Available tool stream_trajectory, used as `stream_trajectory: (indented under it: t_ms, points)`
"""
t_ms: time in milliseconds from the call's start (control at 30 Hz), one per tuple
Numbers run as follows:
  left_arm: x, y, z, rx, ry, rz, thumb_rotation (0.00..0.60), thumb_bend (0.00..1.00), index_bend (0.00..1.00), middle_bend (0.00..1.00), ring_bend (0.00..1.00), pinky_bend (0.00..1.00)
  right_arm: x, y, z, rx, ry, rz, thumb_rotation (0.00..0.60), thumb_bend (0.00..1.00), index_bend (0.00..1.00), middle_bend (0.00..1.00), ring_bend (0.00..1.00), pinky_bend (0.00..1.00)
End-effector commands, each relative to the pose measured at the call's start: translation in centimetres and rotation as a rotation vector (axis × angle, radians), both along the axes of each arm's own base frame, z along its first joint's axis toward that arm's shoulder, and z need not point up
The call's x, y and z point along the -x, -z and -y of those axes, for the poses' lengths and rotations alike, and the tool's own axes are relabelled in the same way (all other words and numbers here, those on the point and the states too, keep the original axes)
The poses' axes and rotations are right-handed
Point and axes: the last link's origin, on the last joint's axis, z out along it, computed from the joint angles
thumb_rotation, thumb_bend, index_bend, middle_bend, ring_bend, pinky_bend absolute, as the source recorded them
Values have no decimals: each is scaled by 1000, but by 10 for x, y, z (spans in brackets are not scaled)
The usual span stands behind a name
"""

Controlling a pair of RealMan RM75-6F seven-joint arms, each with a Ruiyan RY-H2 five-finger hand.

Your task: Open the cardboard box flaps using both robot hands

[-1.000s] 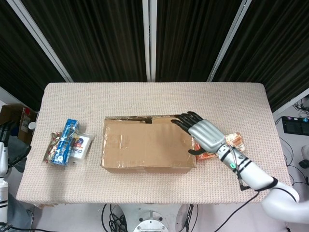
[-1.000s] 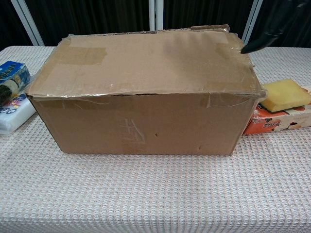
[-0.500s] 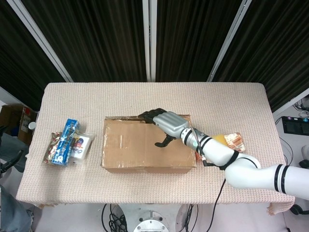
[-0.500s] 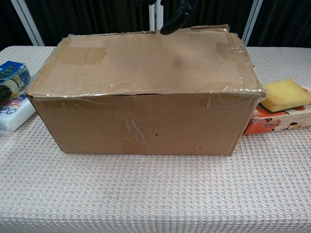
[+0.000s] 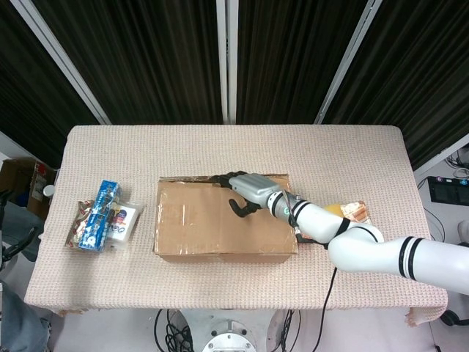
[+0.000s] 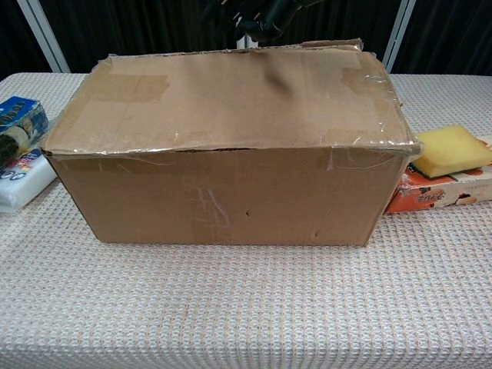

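Observation:
The brown cardboard box [image 5: 212, 224] lies in the middle of the table with its taped top flaps flat and closed [image 6: 231, 100]. My right hand [image 5: 248, 193] is over the far edge of the box top, near the middle. Its dark fingers [image 5: 226, 179] reach over that rear edge and the thumb curls down above the top flap. In the chest view only the dark fingers [image 6: 261, 17] show, just above and behind the far edge, casting a shadow on the lid. Whether they grip the flap is hidden. My left hand shows partly at the left edge of the head view.
Blue and white snack packs [image 5: 99, 216] lie left of the box [image 6: 15, 134]. Right of it, a yellow sponge [image 6: 450, 150] sits on an orange packet [image 6: 434, 194], close to my right forearm [image 5: 322, 220]. The table's front edge [image 5: 220, 304] is near.
My right hand swept from the box's right end to the middle of the far edge, then curled its fingers over that edge. The flaps have not moved.

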Motion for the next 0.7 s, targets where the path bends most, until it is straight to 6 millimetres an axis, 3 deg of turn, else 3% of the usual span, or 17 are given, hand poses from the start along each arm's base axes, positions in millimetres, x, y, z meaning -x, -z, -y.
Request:
stream_trajectory:
  t_ms: [33, 700]
  points:
    - [0, 0, 0, 0, 0, 1, 0, 0, 134, 116, 86, 165, 0, 2, 1, -16, 14, -1, 600, 710, 0, 80, 0, 0]
    - [7, 2, 1, 12, -19, -3, 0, 0, 134, 116, 86, 165, 0, 3, 0, -82, 89, 70, 600, 771, 0, 119, 56, 38]
